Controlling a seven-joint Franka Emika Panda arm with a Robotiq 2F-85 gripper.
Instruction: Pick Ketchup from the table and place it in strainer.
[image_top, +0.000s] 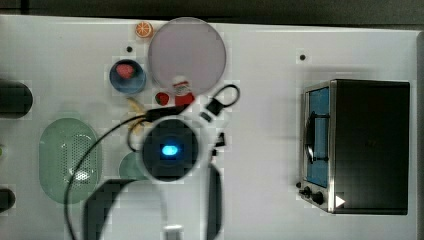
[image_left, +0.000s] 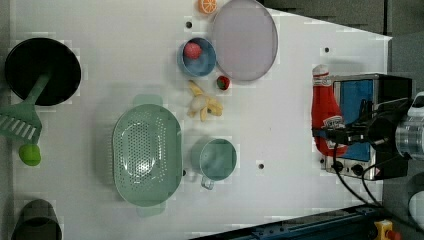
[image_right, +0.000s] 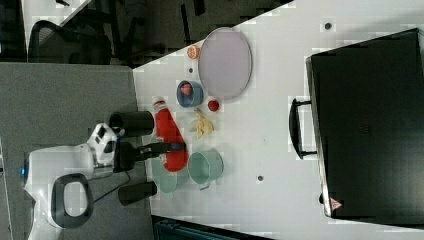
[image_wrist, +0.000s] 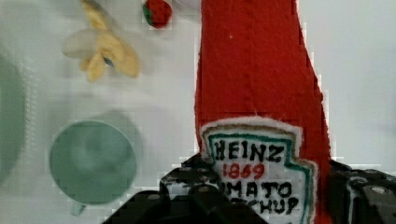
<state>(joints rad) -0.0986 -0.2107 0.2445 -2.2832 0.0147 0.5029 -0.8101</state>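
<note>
With the hand (image_left: 334, 134) clamped around the Ketchup (image_left: 325, 116) and holding it above the worktop (image_left: 280, 125), the carry is under way; next it must travel over the strainer (image_left: 146, 155) and release there.

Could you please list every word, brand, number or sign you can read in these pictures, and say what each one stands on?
"HEINZ": label of the Ketchup, wrist view.
"1869": same label, in red, under the brand.
"…MATO": next line, first letters hidden by the gripper.
"…TCHUP": last line, likewise partly hidden.
Red warning triangle: corner of the black oven, right view; its symbol is too small to read.
Oven knob markings: too small to read.
</note>
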